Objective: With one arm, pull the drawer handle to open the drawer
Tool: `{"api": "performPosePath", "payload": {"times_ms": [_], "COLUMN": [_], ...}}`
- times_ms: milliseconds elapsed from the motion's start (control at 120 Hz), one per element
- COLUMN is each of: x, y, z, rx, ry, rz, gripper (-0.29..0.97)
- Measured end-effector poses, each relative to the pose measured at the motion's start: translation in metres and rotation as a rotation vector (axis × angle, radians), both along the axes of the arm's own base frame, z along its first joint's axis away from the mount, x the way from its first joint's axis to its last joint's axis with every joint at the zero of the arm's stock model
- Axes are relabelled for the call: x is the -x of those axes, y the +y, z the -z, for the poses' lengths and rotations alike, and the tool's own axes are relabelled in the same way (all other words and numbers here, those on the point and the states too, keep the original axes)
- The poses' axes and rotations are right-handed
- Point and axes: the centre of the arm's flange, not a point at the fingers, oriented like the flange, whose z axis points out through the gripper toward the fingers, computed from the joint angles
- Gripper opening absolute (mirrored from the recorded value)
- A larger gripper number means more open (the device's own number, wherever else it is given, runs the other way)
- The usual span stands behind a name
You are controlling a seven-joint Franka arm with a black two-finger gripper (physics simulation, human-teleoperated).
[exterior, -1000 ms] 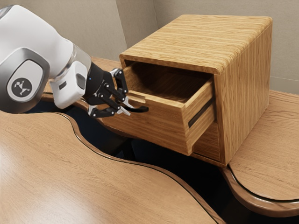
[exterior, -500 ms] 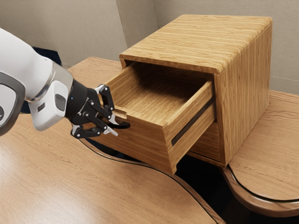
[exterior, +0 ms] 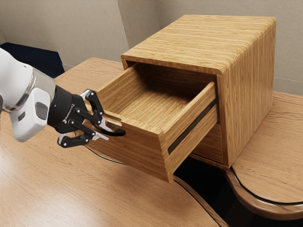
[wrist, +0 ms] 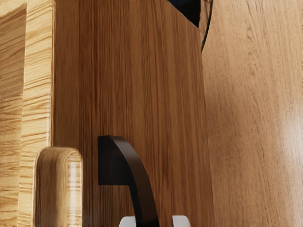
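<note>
One drawer (exterior: 139, 146) stands pulled far out of the wooden cabinet (exterior: 246, 80). Your gripper (exterior: 101, 131) pinches its black handle (exterior: 117, 134) on the front panel, fingers closed on both sides.

Soft, even indoor light, pale sheen on the table (exterior: 47, 189), deep shade under the drawer (exterior: 137, 151)

The pulled-out drawer (exterior: 142, 151) juts from the cabinet (exterior: 246, 90) over the dark gap (exterior: 208, 182) between the two tabletops and blocks the way along the cabinet's front. The gripper (exterior: 104, 133), clamped on the black handle (exterior: 116, 134), takes up the space before the drawer front. The drawer's inside lies open from above, and the near tabletop (exterior: 52, 189) offers broad free room.
</note>
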Motion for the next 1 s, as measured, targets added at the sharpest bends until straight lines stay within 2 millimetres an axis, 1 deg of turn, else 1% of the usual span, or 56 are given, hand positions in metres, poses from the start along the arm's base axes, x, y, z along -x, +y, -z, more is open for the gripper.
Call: {"api": "performPosePath", "payload": {"times_ms": [183,275,317,350,417,467,542,575,625,667,708,758,808,875,1000], "x": [0.002,0.003,0.004,0.006,0.007,-0.007,-0.047,-0.066,-0.095,-0.117,-0.136,-0.148,-0.150,-0.146,-0.139], "y": [0.001,0.000,-0.002,-0.003,-0.003,-0.001,0.008,0.008,0.008,0.012,0.018,0.026,0.032,0.036,0.036], "z": [0.000,-0.003,-0.011,-0.021,-0.050,-0.078,-0.118,-0.131,-0.140,-0.140,-0.132,-0.124,-0.118,-0.114,-0.108], "rx": [0.003,0.004,0.003,0.002,0.002,-0.002,-0.025,-0.046,-0.076,-0.099,-0.116,-0.129,-0.131,-0.123,-0.116], "ry": [0.016,0.019,0.011,0.001,-0.024,-0.021,0.019,0.045,0.098,0.150,0.209,0.268,0.320,0.372,0.440], "rz": [-0.007,-0.008,-0.006,-0.003,-0.002,-0.007,-0.031,-0.038,-0.050,-0.067,-0.088,-0.108,-0.123,-0.148,-0.175], "gripper": [0.12,0.16,0.18,0.19,0.20,0.22,0.26,0.30,0.37,0.43,0.47,0.52,0.55,0.59,0.63]}}
